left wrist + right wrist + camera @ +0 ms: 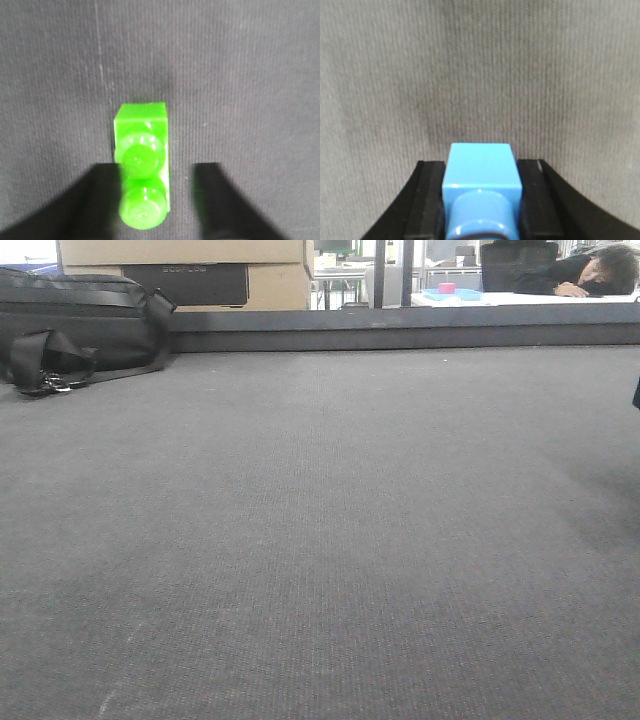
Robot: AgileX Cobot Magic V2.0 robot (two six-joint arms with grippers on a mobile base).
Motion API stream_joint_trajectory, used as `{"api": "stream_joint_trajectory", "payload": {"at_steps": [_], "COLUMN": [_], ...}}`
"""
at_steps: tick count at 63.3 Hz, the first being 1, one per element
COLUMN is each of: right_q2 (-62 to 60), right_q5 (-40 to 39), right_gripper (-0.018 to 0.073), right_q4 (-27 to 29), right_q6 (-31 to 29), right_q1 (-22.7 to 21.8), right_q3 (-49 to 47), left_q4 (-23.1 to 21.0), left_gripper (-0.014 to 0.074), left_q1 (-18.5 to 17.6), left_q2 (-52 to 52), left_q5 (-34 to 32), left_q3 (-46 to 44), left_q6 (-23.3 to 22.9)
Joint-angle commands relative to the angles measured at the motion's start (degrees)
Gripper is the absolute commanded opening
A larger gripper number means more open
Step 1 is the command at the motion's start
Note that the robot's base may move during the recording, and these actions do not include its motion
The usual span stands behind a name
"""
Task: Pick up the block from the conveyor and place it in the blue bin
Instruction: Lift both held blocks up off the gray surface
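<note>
Grey conveyor belt (320,540) fills the front view, with a black bag (70,325) lying at its far left beside the rail (400,338). Left wrist view: the left tool (156,170) stands wide apart around a green block (142,145) resting on the belt, its right finger clear of it. Right wrist view: the right tool (481,167) is clamped on a blue block (480,175) above the belt.

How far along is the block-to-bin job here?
Done: the right gripper is shut on a blue block. In hand: the left gripper sits open around a green block on the conveyor. Left: closing on it, then placing both blocks in the blue bin, which no view clearly shows.
</note>
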Motion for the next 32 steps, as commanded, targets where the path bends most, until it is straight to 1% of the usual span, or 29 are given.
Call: {"api": "stream_joint_trajectory", "payload": {"at_steps": [1,4,8,12,22,28,32], "right_q2": [-0.63,-0.63,-0.63,-0.63,-0.63,-0.63,-0.63], "right_q5": [-1.28,-1.47,-1.72,-1.72,-1.72,-1.72,-1.70], "right_gripper": [-0.0162,-0.0162,-0.0162,-0.0162,-0.0162,-0.0162,-0.0162], "right_q4": [-0.16,-0.16,-0.16,-0.16,-0.16,-0.16,-0.04], "right_q6": [-0.14,-0.14,-0.14,-0.14,-0.14,-0.14,-0.14], "right_q1": [-0.03,-0.03,-0.03,-0.03,-0.03,-0.03,-0.03], "right_q3": [0.04,0.04,0.04,0.04,0.04,0.04,0.04], "left_q4": [-0.18,-0.18,-0.18,-0.18,-0.30,-0.30,-0.30], "left_gripper": [0.0349,0.0369,0.0384,0.0386,0.0379,0.0342,0.0286], "left_q1": [0.14,0.14,0.14,0.14,0.14,0.14,0.14], "left_q2": [-0.15,-0.15,-0.15,-0.15,-0.15,-0.15,-0.15], "left_q5": [-0.57,-1.62,-4.58,-7.12,-12.56,-13.85,-13.85], "left_q3": [1.27,2.22,4.08,6.46,10.50,11.26,11.26], "left_q6": [-0.37,-0.47,-0.47,-0.49,-3.42,-4.38,-4.39]}}
